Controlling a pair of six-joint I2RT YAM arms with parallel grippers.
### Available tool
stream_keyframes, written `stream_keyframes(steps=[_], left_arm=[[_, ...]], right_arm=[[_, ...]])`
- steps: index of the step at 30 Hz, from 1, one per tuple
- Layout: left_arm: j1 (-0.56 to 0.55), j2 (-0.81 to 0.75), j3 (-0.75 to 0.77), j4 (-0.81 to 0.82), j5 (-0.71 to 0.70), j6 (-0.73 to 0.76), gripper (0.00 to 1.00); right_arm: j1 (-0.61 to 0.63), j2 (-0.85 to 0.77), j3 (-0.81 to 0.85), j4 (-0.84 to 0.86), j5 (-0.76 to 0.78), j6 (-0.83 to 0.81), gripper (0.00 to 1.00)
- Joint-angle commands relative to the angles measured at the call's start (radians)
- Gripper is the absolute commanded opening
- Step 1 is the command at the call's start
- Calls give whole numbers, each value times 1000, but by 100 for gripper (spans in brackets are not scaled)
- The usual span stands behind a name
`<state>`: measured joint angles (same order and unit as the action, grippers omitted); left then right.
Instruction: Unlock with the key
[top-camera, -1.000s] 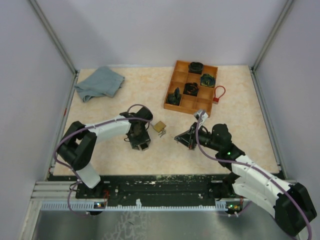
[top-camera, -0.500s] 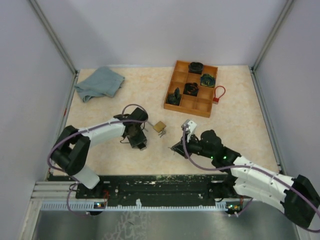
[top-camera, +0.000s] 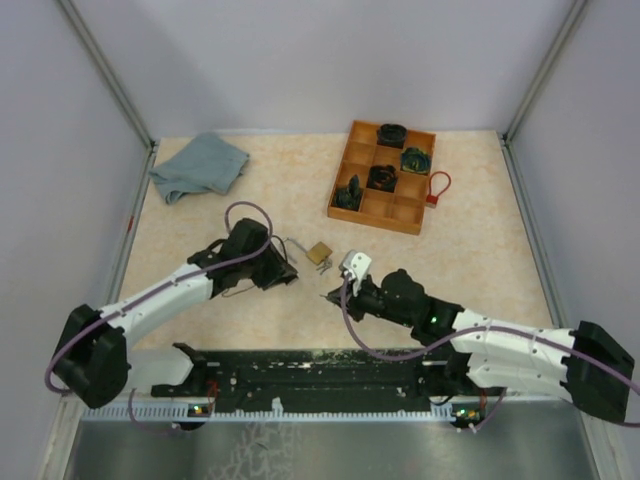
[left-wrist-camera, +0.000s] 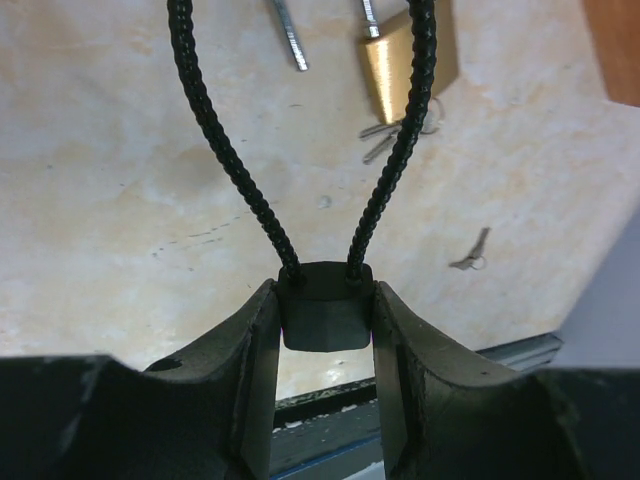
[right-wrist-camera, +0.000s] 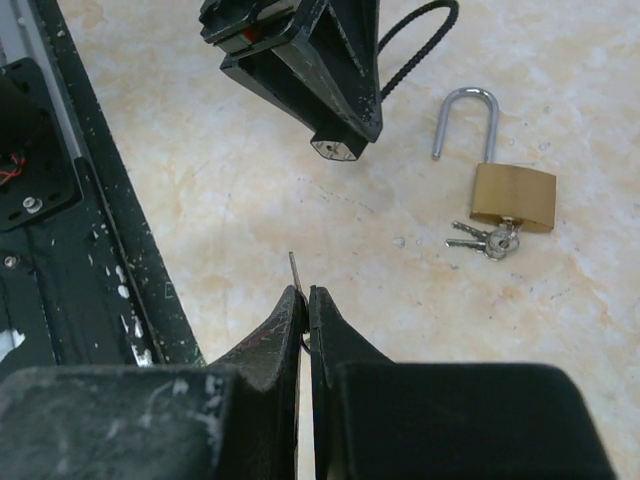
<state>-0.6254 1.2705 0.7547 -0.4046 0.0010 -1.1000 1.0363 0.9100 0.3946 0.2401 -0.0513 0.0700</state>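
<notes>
My left gripper (top-camera: 283, 272) is shut on the black body of a cable lock (left-wrist-camera: 325, 322). Its braided cable loop (left-wrist-camera: 225, 150) rises ahead of the fingers. My right gripper (top-camera: 337, 294) is shut on a small key (right-wrist-camera: 293, 268). The thin blade sticks out past the fingertips, well above the table. In the right wrist view the left gripper (right-wrist-camera: 335, 125) hangs ahead of the key, with the cable loop (right-wrist-camera: 420, 35) behind it. The two grippers stand a short way apart.
A brass padlock (top-camera: 319, 252) with an open shackle and a bunch of keys (right-wrist-camera: 485, 240) lies between and beyond the grippers. A wooden compartment tray (top-camera: 364, 207) stands at the back right, a red lock (top-camera: 437, 187) beside it. A blue cloth (top-camera: 200, 165) lies back left.
My right gripper has moved left toward the left gripper, key in it. My left gripper has turned to point right, now holding the cable lock.
</notes>
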Motion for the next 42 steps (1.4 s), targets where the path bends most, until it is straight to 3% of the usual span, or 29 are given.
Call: stream_keyframes(steps=[1,9,13,29,42], left_arm=[[7,-94,-42,179,67,-39,2],[7,-296,-198,479,128,-70,0],[9,-348,-245,542,126,-128,0],[9,-338,-257,587,190,-202,0],[-2,-311,-253,593,181,-238,0]], right_arm=[[34,40,31,215,61,-10,0],[35,77,-16,416,84,88,0],[34,137,-24,519,61,155,0],[67,269,-122,848,281,89,0],[85,341,-83,888,301,36,0]])
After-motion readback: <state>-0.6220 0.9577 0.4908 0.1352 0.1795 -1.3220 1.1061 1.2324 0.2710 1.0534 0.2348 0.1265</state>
